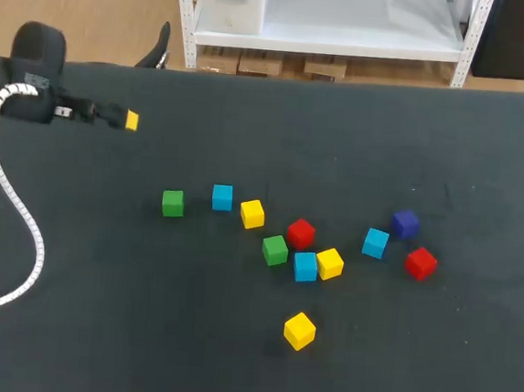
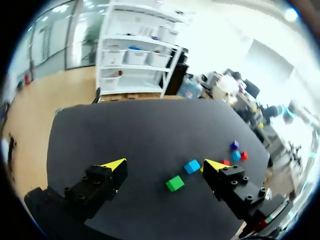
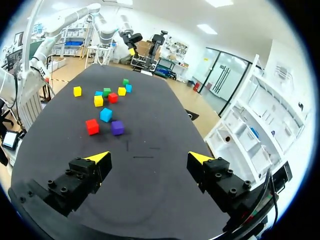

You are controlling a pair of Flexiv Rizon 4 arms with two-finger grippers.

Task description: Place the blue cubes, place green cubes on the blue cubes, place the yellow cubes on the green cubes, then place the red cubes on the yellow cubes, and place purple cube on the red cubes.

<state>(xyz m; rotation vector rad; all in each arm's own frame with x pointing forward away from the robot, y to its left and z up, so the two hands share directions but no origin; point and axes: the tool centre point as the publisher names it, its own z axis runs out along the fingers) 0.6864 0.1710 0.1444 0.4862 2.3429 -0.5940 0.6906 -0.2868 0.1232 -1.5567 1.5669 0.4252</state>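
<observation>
left gripper (image 2: 165, 166) and right gripper (image 3: 150, 158) gape wide, empty, held clear of the loose cubes (image 1: 305, 266); stacking seemingly unstarted.

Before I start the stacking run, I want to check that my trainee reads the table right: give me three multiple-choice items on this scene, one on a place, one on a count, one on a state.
1. What colour is the lone cube nearest the robot's edge of the table?
A yellow
B purple
C green

2. How many cubes are blue?
A two
B three
C five

3. How do the fingers of the left gripper stand?
A open, holding nothing
B shut on a green cube
C shut on a red cube

Key:
1 A: it is yellow and sits apart from the cluster, nearer the robot than all the others.
2 B: the head view shows three blue cubes.
3 A: in the left wrist view the yellow tips stand wide apart and touch nothing.
</observation>
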